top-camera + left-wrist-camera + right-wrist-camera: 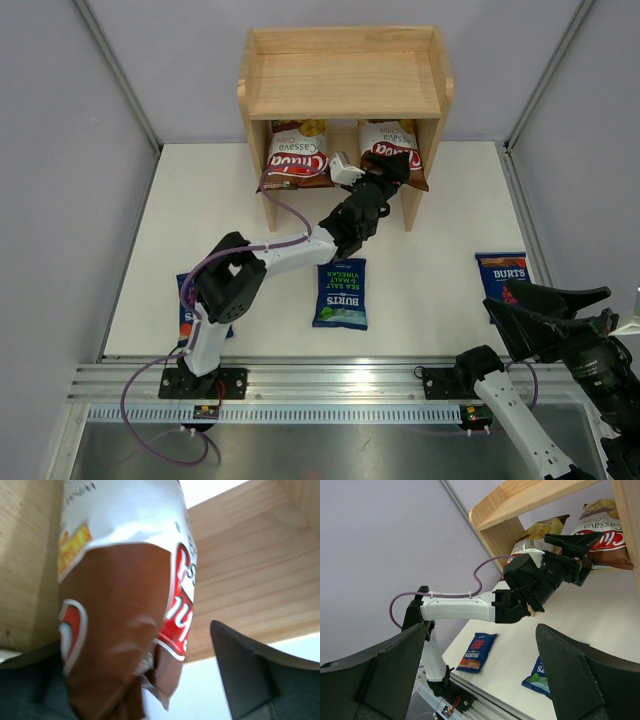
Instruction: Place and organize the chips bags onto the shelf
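**Chuba bags shelved, Burts bags still out**

The shelf stands at the table's back. Two Chuba bags sit in its lower tier. The left claw is open around the right one's edge. Three Burts bags lie before the shelf. The right claw gapes, empty.

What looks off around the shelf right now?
The left Chuba bag and the right Chuba bag sit in the shelf's lower tier with lettering upside down to the top camera. The left one's near edge appears to stick out past the shelf front. The right one is creased between the open left pincer's fingers. Nothing spilled.
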